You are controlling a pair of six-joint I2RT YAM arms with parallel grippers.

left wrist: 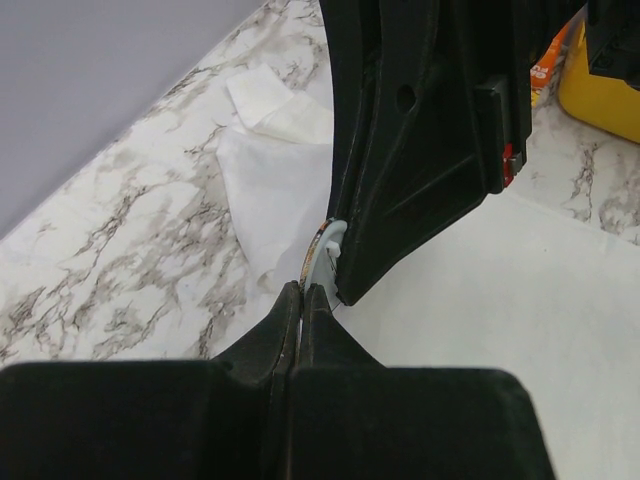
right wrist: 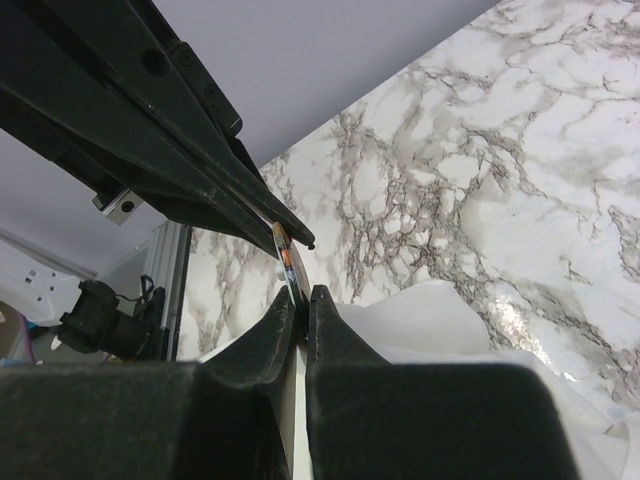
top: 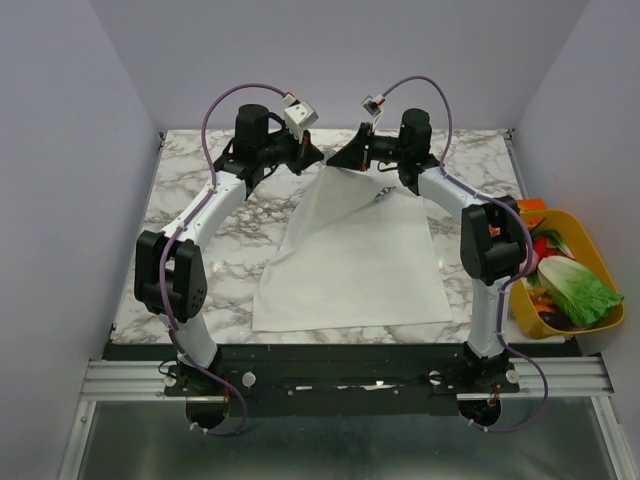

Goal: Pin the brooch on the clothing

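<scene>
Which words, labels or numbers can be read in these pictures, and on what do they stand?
None can be read.
Small dark mark on the clothing: too small to read.
Orange item beside the yellow bin: white marks, too blurred to read.

Marble-patterned worktop (top: 232, 280), white with grey veining, fills the centre of the top view. Plain pale lilac-grey back wall (top: 330, 50), left wall (top: 60, 200) and right wall (top: 590, 120) enclose it. Aluminium rail (top: 120, 378) runs along the lower frame; dull metal sheet (top: 330, 445) lies below it. Lighting even and diffuse.
</scene>
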